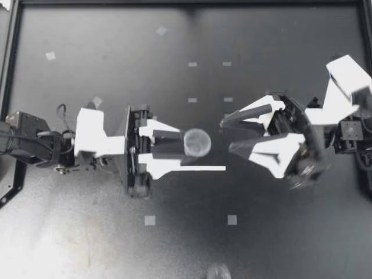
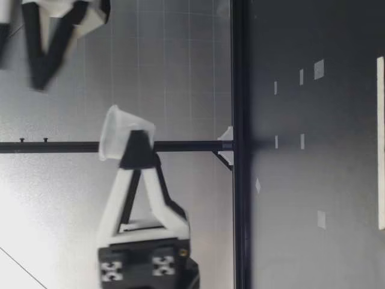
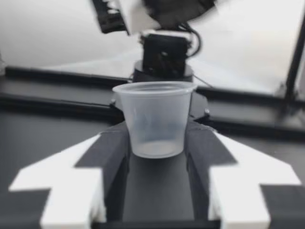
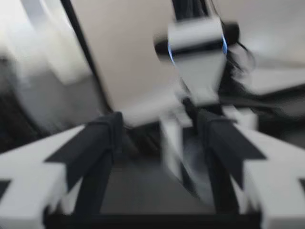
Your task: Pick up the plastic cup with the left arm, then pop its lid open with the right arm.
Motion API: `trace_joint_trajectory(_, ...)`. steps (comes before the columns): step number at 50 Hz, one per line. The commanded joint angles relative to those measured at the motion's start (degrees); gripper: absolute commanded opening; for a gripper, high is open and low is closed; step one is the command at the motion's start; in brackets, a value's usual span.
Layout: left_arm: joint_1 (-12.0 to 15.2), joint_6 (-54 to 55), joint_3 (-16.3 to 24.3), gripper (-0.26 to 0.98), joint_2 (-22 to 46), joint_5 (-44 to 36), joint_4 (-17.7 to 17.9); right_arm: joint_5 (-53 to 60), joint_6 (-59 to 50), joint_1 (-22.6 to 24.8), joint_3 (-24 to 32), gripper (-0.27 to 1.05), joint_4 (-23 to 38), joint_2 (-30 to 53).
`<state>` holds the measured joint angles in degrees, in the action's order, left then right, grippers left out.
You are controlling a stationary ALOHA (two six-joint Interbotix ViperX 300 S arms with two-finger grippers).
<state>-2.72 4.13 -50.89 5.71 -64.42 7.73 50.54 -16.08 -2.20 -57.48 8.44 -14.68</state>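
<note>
My left gripper [image 1: 185,149] is shut on a small clear plastic cup [image 1: 196,141] over the middle of the table. In the left wrist view the cup [image 3: 153,119] stands upright, pinched near its base from both sides by the dark fingers [image 3: 112,148]. The low view shows the cup [image 2: 117,132] held well above the table. My right gripper [image 1: 227,135] hangs open a short way from the cup, facing it, with nothing between its fingers. It sits higher than the cup in the low view [image 2: 33,66]. The right wrist view is smeared, with the fingers [image 4: 97,143] spread.
Small pale tape squares [image 1: 150,220] dot the dark table [image 1: 104,244]. A white strip [image 1: 203,169] lies on it below the left gripper. A black frame rail [image 2: 239,90] borders the table. A faint round clear thing [image 1: 218,271] sits at the front edge.
</note>
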Motion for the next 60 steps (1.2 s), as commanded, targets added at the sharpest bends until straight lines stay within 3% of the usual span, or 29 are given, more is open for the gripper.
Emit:
trace_joint_trajectory(1, 0.0, 0.88, 0.53, 0.08, -1.32, -2.72, 0.18, -5.36, 7.91, -0.44, 0.7, 0.65, -0.26, -0.53)
trace_joint_trajectory(8, 0.09, 0.26, -0.62, 0.08, -1.05, -6.77, -0.62, -4.83, 11.07, -0.44, 0.62, 0.65, -2.72, -0.53)
trace_joint_trajectory(28, 0.09, -3.6, -1.05, 0.08, -1.05, -6.77, -1.58, -3.96, 10.9, -0.44, -0.18, 0.65, -2.72, -0.26)
trace_joint_trajectory(60, 0.09, -3.96, -0.26, 0.08, -1.14, -2.37, -1.58, -3.96, 10.9, -0.44, -0.26, 0.65, -2.81, 0.7)
